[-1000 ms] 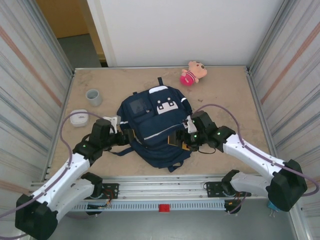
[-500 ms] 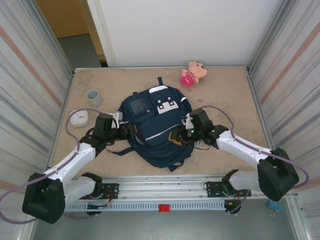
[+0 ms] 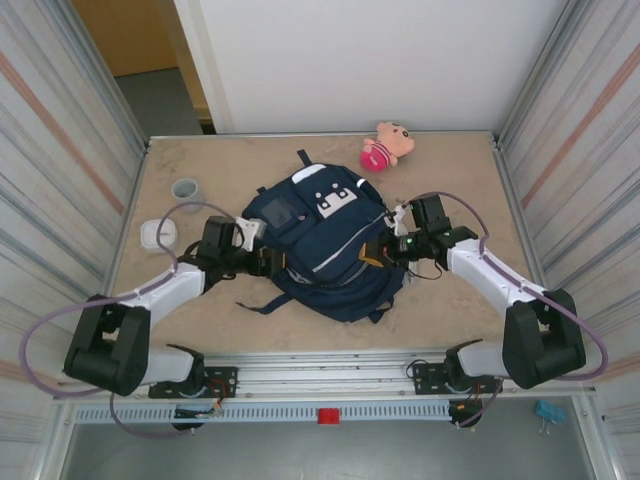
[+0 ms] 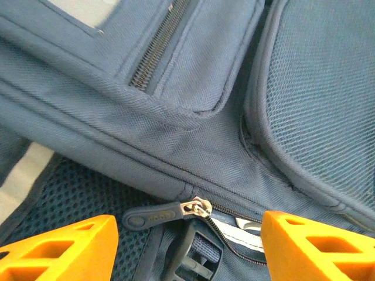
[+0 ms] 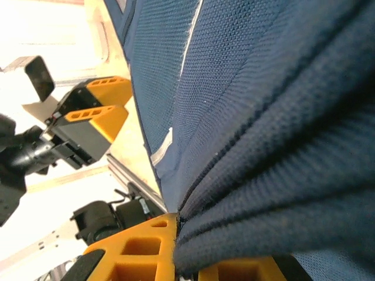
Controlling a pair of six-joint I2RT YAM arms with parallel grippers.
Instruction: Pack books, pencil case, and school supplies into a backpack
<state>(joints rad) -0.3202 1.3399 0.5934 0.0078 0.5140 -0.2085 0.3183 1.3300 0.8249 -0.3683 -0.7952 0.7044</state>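
Navy fabric everywhere: the backpack (image 3: 325,250) lies flat in the middle of the bench (image 3: 460,180). On its right flank the right fingers (image 5: 135,253) are pinching a bunched fold of the cloth, clamped tight. Over on the other side the left fingers (image 4: 64,249) stand spread, a dark zip pull (image 4: 155,215) lying between them.

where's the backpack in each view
top external: backpack mid-table, between the arms.
left wrist: its zippered fabric above the open left tool.
right wrist: navy fabric on the right, pinched by the right tool.
shared landmark: left tool's orange fingers at the backpack's edge.
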